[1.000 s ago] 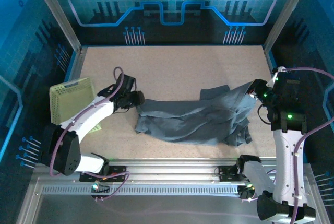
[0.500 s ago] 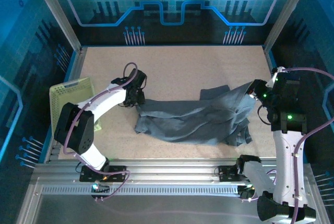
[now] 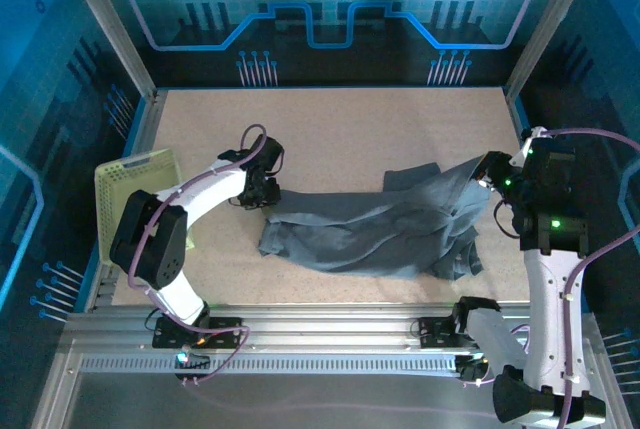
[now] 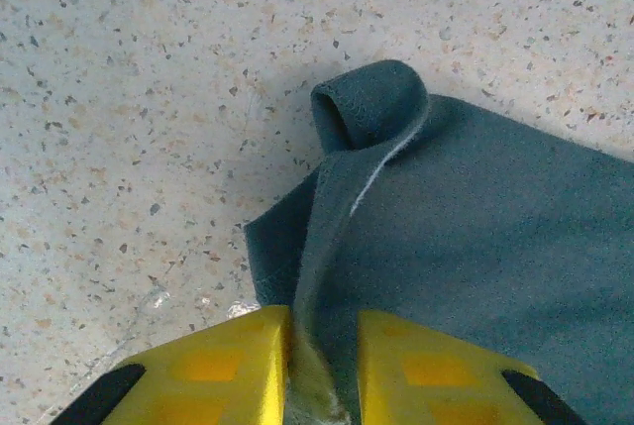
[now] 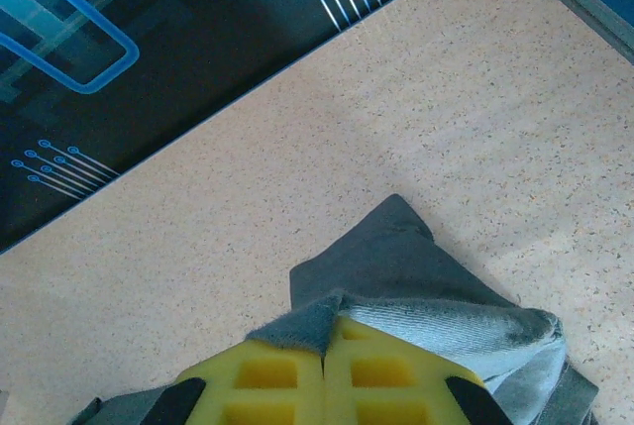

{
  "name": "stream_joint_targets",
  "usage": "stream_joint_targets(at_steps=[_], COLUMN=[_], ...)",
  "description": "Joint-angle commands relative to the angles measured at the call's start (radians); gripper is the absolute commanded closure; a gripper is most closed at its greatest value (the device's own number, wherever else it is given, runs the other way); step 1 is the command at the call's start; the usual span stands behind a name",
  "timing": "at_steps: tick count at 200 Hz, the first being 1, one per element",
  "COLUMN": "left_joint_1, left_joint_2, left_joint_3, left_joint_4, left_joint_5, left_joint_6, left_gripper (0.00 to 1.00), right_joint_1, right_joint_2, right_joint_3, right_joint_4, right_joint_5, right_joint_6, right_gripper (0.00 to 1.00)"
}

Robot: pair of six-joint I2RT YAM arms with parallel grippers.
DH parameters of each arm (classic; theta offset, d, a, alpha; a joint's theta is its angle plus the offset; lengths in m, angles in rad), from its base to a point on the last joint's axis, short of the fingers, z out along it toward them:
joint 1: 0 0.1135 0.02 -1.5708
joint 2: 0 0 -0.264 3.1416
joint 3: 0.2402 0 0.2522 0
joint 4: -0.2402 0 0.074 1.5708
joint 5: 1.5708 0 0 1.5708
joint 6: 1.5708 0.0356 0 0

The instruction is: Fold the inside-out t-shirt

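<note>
Moved: L gripper (image 3: 262,189) has gone from just off the shirt's left end onto its far-left corner, pads narrowing as it went; L elbow swung in from the basket side. R arm unchanged.
L gripper: yellow pads (image 4: 218,361) nearly together, a raised ridge of cloth btw them, not yet pinched. Wrist view (image 4: 322,331) shows the ridge running straight ahead of the pads & ending in a small curled loop of hem.
R gripper: pads fully closed (image 5: 325,331) w/ a fuzzy cloth edge clamped in the seam. It holds that end up off the table, at the shirt's right end (image 3: 487,171).
Inside-out t-shirt: dark slate-grey (image 3: 380,234), strung btw the two grippers, rumpled and bunched thicker toward the R gripper. To the right of the L pads it lies flat (image 4: 475,247); ahead of the R pads a corner points away (image 5: 416,266), w/ a paler fold to the right.
Table: speckled beige top (image 3: 330,129), bare ahead & left of the L gripper.
Basket: pale yellow-green mesh (image 3: 130,189), well left of the L gripper, apart from the shirt.
Back wall: blue gear & circuit-line graphic (image 3: 330,9).
</note>
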Motion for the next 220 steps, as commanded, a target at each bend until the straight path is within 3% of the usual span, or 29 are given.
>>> stream_joint_targets(at_steps=[1,28,49,86,121,169,220], left_joint_1=[-0.007,-0.005,0.024,0.275,0.395,0.416,0.415], left_joint_2=[0.0,-0.057,-0.185,-0.56,-0.742,-0.911,-1.063], left_joint_3=[-0.02,-0.046,-0.076,-0.133,-0.066,-0.029,0.054], left_joint_4=[0.007,0.028,0.089,0.444,0.734,0.928,0.81], left_joint_5=[0.039,0.057,0.096,0.475,0.626,0.638,0.532], left_joint_6=[-0.02,-0.031,-0.021,-0.064,-0.172,-0.243,-0.169], left_gripper=[0.83,1.0,1.0,1.0,1.0,1.0,1.0], right_joint_1=[0.013,0.012,0.008,-0.048,-0.06,-0.06,-0.057], right_joint_2=[-0.001,0.017,0.048,0.096,0.089,0.074,0.048], right_joint_3=[0.035,0.073,0.146,0.398,0.631,0.907,1.085], right_joint_4=[-0.005,-0.046,-0.095,-0.128,-0.072,-0.028,0.029], right_joint_5=[0.022,0.075,0.139,0.155,0.161,0.167,0.153], right_joint_6=[-0.011,0.005,0.03,0.053,0.048,-0.021,-0.082], right_gripper=[1.0,1.0,1.0,1.0,1.0,1.0,1.0])
